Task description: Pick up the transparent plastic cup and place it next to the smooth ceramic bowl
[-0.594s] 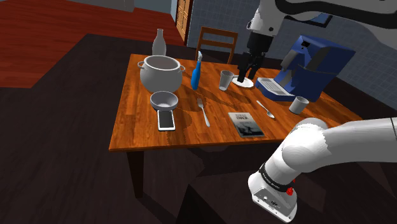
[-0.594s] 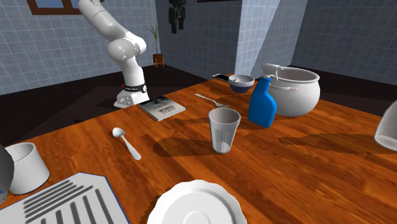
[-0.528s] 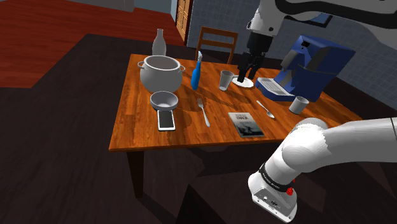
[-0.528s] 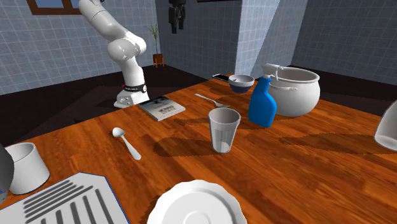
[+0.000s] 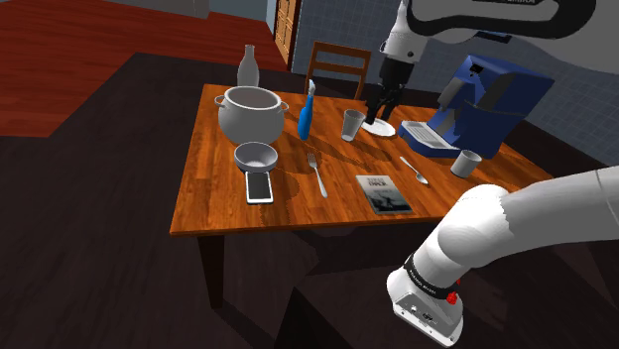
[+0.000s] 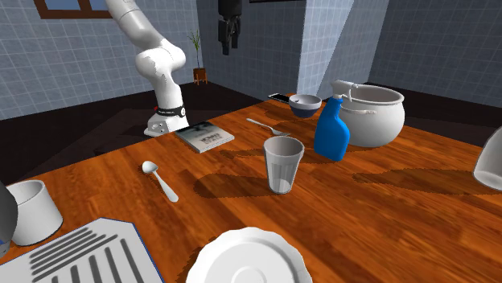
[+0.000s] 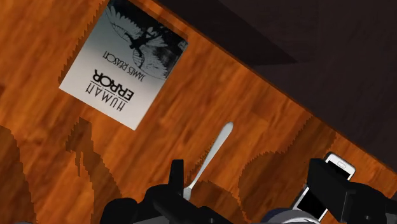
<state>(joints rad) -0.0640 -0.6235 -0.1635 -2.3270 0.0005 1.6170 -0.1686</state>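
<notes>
The clear ribbed cup (image 5: 352, 125) stands upright on the wooden table (image 5: 208, 198), between a blue spray bottle (image 5: 306, 114) and a white plate (image 5: 378, 128). It is just behind the plate in the second exterior view, cup (image 6: 283, 163). The small grey bowl (image 5: 255, 156) sits nearer the table's front, beside a phone (image 5: 259, 186); across the table it shows as bowl (image 6: 305, 103). My gripper (image 5: 378, 109) hangs open in the air over the table's front, to the right of the cup and well above it, gripper (image 6: 228, 44). Nothing sits between its fingers (image 7: 175, 181).
A large grey pot (image 5: 248, 111) and a bottle (image 5: 248, 64) stand behind the bowl. A fork (image 5: 316, 174), book (image 5: 383, 193), spoon (image 5: 414, 169) and mug (image 5: 464, 163) lie across the front right. A blue coffee machine (image 5: 486, 104) fills the far right corner; a chair (image 5: 337, 67) stands behind.
The arm's upper links have swung and the gripper has shifted slightly toward the shoulder view's left, closer to the cup. No object on the table has moved.
</notes>
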